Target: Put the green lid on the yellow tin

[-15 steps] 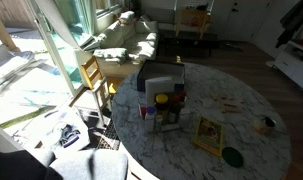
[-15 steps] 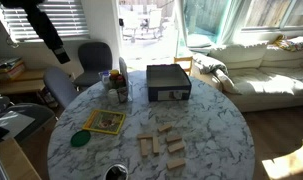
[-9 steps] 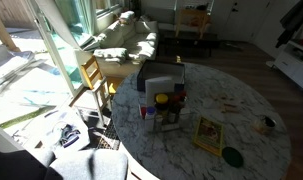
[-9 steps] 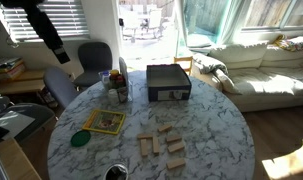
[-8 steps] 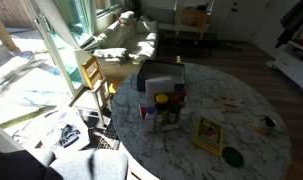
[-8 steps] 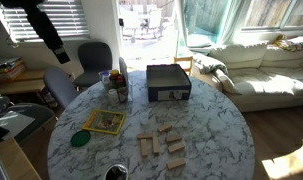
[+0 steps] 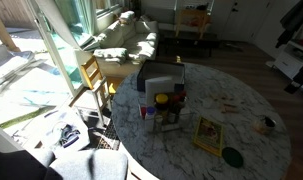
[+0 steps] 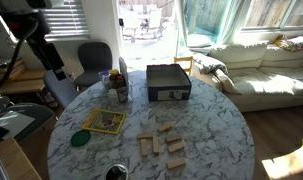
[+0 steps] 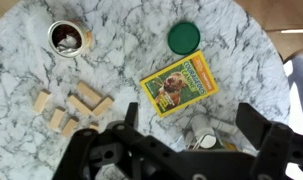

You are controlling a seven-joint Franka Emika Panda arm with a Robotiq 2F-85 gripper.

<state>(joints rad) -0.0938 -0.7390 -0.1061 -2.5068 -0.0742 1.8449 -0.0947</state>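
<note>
The green lid (image 9: 184, 38) lies flat on the marble table, a dark green disc next to the yellow-green picture card (image 9: 178, 82). It also shows in both exterior views (image 7: 232, 156) (image 8: 79, 139). The yellow tin (image 9: 67, 39) stands apart from the lid, near the table edge, and shows in both exterior views (image 7: 267, 124) (image 8: 116, 173). My gripper (image 9: 191, 125) is open and empty, high above the table, with both fingers spread wide. The arm (image 8: 49, 48) shows at the upper left of an exterior view.
Several wooden blocks (image 9: 71, 108) lie near the tin. An open box stands near the table's far edge, seen as a dark box (image 8: 168, 82) in an exterior view. Small bottles (image 9: 196, 135) stand below the gripper. Chairs and a sofa surround the round table (image 8: 211, 130).
The arm at the upper left of an exterior view has shifted its pose. The lid, tin, card and blocks have not moved.
</note>
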